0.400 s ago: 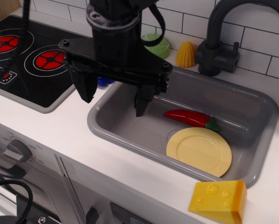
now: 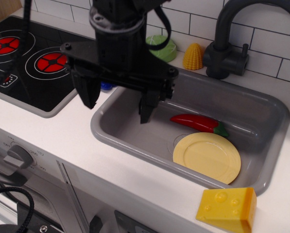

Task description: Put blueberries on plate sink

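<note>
**Open gripper above the sink's left end, blueberries behind it**

Over the left rim of the sink (image 2: pixel 268 114) we see the gripper (image 2: pixel 118 99) hanging with its two black fingers spread wide and nothing between them. One finger (image 2: pixel 89 92) points down over the white counter (image 2: pixel 62 133) just outside the basin's left wall, and the other (image 2: pixel 147 107) points down inside the basin, its tip above the grey floor. The broad black body of the arm rises from them toward the back edge of the counter and fills the upper middle of the view.

Just behind the gripper's left finger we make out a small patch of the blueberries (image 2: pixel 106 86), dark blue, lying on the counter between the stove top (image 2: pixel 33 73) and the sink's back-left corner. Most of the cluster is hidden by the arm, so we cannot tell whether the gripper touches it.

Inside the sink, the plate (image 2: pixel 206 157) lies flat on the floor near the front wall, toward the right end, pale yellow and bare. A red chili pepper (image 2: pixel 198 123) with a green stem lies just behind the plate, near it.

Along the counter's back edge we see a green lime slice (image 2: pixel 160 47), a yellow corn cob (image 2: pixel 193 56) and the dark faucet (image 2: pixel 227 46). At the counter's front right corner stands a yellow cheese wedge (image 2: pixel 226 208), just outside the sink's front rim.
</note>
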`<state>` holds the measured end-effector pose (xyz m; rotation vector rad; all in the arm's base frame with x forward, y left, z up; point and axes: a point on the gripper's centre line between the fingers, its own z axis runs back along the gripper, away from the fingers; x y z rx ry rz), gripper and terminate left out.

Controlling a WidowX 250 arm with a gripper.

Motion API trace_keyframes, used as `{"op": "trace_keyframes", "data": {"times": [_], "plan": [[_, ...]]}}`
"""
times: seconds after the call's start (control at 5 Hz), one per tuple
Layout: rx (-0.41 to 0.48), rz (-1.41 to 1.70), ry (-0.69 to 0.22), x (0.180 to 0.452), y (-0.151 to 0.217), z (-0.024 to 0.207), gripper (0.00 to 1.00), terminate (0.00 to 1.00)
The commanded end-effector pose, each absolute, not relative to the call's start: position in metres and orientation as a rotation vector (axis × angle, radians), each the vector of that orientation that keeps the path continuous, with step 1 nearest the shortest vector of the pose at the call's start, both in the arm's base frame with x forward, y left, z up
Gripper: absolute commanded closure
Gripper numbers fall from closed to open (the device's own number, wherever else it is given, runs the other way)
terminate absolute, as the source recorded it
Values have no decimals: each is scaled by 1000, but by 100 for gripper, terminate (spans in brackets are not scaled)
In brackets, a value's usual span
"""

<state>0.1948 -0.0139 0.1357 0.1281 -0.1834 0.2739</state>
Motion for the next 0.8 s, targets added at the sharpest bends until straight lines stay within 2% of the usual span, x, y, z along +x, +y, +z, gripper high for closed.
{"op": "trace_keyframes", "data": {"times": [0.0,0.4,0.6], "plan": [[116,491,-333,245,19,124,0,0],[178,608,-491,299,68,110,0,0],[188,700,-497,308,84,114,0,0]]}}
